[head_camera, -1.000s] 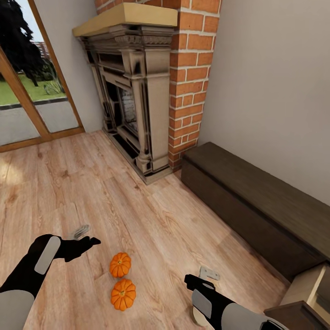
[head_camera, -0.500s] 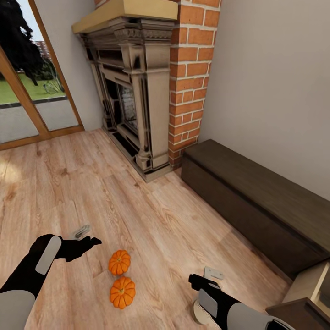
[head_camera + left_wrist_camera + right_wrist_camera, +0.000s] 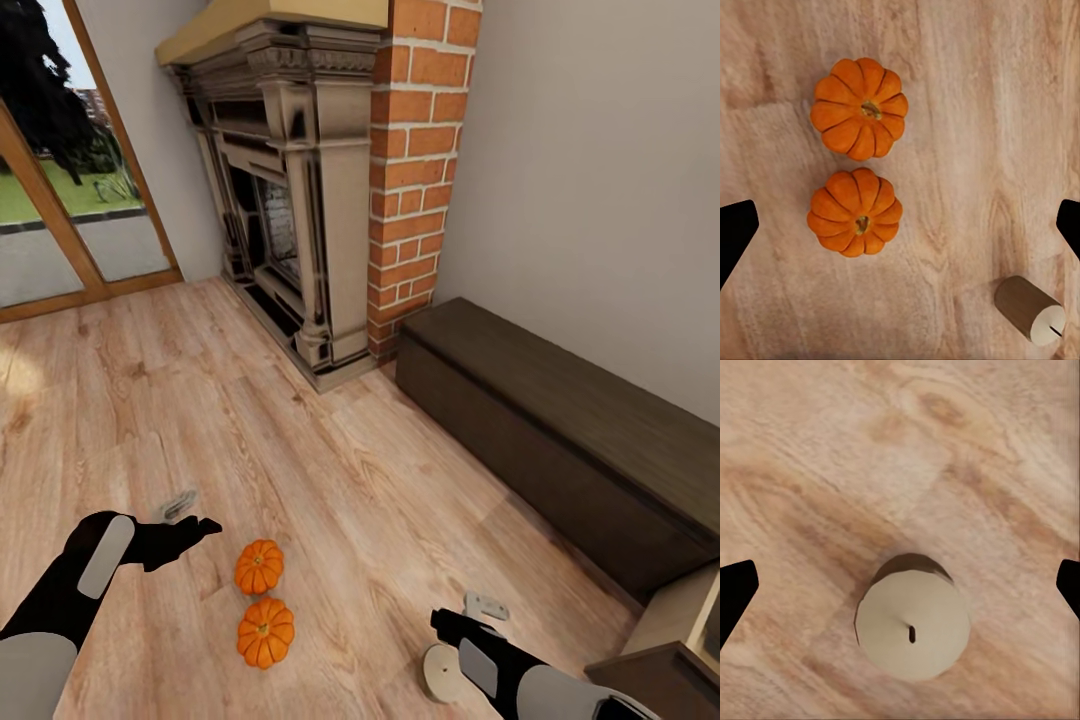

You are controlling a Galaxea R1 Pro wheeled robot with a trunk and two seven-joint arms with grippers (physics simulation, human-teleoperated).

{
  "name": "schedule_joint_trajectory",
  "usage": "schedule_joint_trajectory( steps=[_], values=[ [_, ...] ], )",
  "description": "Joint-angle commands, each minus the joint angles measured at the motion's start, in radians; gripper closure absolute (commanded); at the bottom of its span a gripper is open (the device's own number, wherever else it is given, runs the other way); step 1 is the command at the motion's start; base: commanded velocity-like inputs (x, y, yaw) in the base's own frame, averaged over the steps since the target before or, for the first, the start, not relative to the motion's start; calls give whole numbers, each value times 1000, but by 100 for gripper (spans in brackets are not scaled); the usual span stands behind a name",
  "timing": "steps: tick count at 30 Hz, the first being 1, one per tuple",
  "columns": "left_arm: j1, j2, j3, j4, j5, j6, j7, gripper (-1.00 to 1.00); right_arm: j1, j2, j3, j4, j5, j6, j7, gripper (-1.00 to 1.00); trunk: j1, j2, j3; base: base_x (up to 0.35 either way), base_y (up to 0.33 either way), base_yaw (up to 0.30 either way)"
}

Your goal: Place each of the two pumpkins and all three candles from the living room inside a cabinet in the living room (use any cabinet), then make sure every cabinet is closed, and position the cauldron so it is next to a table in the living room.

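Two orange pumpkins (image 3: 259, 567) (image 3: 265, 632) lie one behind the other on the wood floor, also seen from above as pumpkins (image 3: 860, 107) (image 3: 855, 212) in the left wrist view. My left gripper (image 3: 190, 515) hangs open above the floor just left of them, its fingertips (image 3: 731, 229) spread wide. A cream candle (image 3: 437, 672) stands upright on the floor right of the pumpkins. My right gripper (image 3: 468, 615) hovers open directly over this candle (image 3: 913, 630). The same candle (image 3: 1029, 309) shows in the left wrist view. The dark-brown cabinet (image 3: 560, 440) runs along the right wall, with a drawer or door open at its near end.
A dark ornate fireplace (image 3: 290, 200) with a brick chimney (image 3: 420, 150) stands at the back. Glass doors (image 3: 60, 200) are at the back left. A pale and dark wooden corner of the open drawer or door sits at the near right at the cabinet's end.
The view has shifted slightly. My right gripper has moved to the right, and the candle beneath it now shows more fully. The left arm and the pumpkins have stayed in place.
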Motion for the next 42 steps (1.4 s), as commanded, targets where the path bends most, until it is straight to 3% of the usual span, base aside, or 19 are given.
schedule_joint_trajectory(
  steps=[1,42],
  values=[
    [0,0,1,-1,9,4,7,-100,0,0,9,2,-10,-3,-4,-100,4,-8,-4,0,0,0],
    [0,-1,-12,-1,10,4,7,-100,0,7,18,5,3,19,9,-100,161,-295,-132,0,0,0]
  ],
)
